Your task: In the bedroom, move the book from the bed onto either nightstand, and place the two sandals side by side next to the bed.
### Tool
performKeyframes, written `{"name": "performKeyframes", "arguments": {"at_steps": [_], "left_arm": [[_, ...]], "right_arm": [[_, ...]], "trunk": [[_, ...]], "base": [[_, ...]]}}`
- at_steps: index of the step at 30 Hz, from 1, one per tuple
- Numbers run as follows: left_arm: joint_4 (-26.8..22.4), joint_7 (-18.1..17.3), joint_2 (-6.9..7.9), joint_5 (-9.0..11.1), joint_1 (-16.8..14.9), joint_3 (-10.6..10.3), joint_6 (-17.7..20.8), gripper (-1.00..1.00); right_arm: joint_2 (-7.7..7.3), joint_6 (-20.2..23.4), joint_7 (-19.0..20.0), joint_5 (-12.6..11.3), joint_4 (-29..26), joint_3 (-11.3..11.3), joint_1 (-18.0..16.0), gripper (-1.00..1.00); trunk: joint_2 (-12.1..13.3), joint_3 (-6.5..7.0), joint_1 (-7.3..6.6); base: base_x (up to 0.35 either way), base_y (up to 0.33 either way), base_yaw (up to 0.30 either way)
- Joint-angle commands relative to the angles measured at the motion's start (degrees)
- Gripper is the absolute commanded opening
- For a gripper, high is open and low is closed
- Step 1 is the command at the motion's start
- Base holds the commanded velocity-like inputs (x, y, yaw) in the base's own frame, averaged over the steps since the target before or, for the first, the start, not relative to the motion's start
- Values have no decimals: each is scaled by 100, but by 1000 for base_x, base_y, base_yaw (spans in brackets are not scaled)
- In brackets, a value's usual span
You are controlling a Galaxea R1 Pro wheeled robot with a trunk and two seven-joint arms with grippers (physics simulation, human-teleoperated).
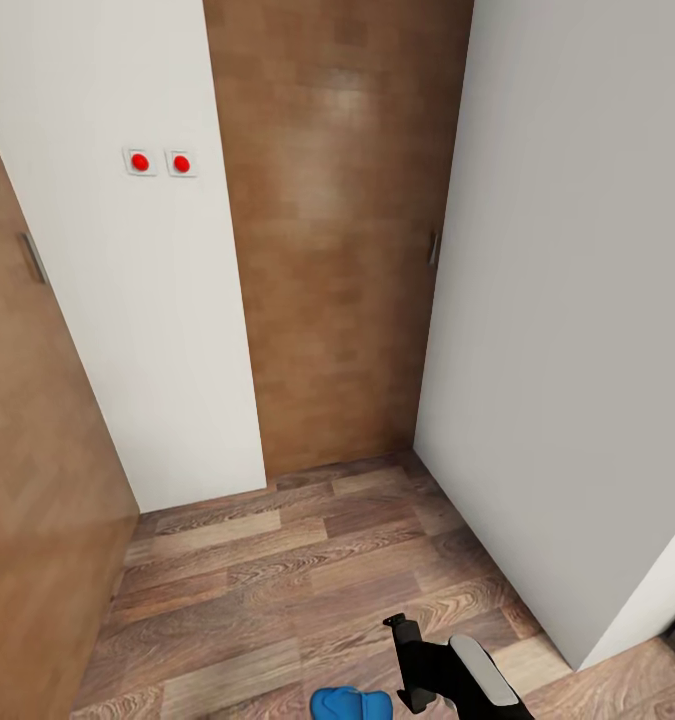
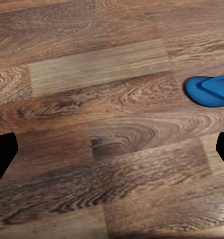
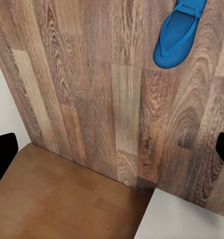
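**Blue sandal on the planks, both claws apart and empty**

Wood runs down the far left of the head view: a tan door (image 1: 27, 480) with a small grey handle (image 1: 31, 258). Beside it stands a white wall panel (image 1: 147, 330) carrying two red-buttoned switches (image 1: 160, 162). A second brown door (image 1: 337, 230) fills the recess behind, and a broad white wall (image 1: 567, 320) closes the right side.

Below, the wood-plank floor (image 1: 277, 570) spreads toward me. One blue sandal (image 1: 350, 703) lies flat on it at the bottom edge, just left of the right arm (image 1: 457, 670), whose dark and white links reach in from the lower right.

From the left wrist, the left gripper (image 2: 112, 154) hangs over bare planks with its fingers spread wide and nothing between them; the sandal lies off to one side. The right gripper (image 3: 112, 154) is likewise spread and empty, above planks and a door's edge.
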Motion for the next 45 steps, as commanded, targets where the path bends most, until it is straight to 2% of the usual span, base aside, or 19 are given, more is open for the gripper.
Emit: {"name": "performKeyframes", "arguments": {"at_steps": [1, 33, 41, 45], "left_arm": [[1, 1, 1, 35, -2, -6, -14, 100], [1, 1, 1, 38, -2, -6, -14, 100], [1, 1, 1, 39, -2, -6, -14, 100], [1, 1, 1, 39, -2, -6, -12, 100]], "right_arm": [[-1, 4, -37, -30, -10, 3, -2, 100], [-1, 2, -43, -39, -11, 9, -2, 100], [-9, -5, -58, -45, -18, 36, -31, 100], [-9, -5, -64, -58, -16, 33, -359, 100]], "trunk": [[-44, -24, 22], [-1327, -598, 725], [-1327, -598, 725], [-1368, -616, 747]], "base": [[0, 0, 0], [0, 0, 0], [0, 0, 0], [0, 0, 0]]}}
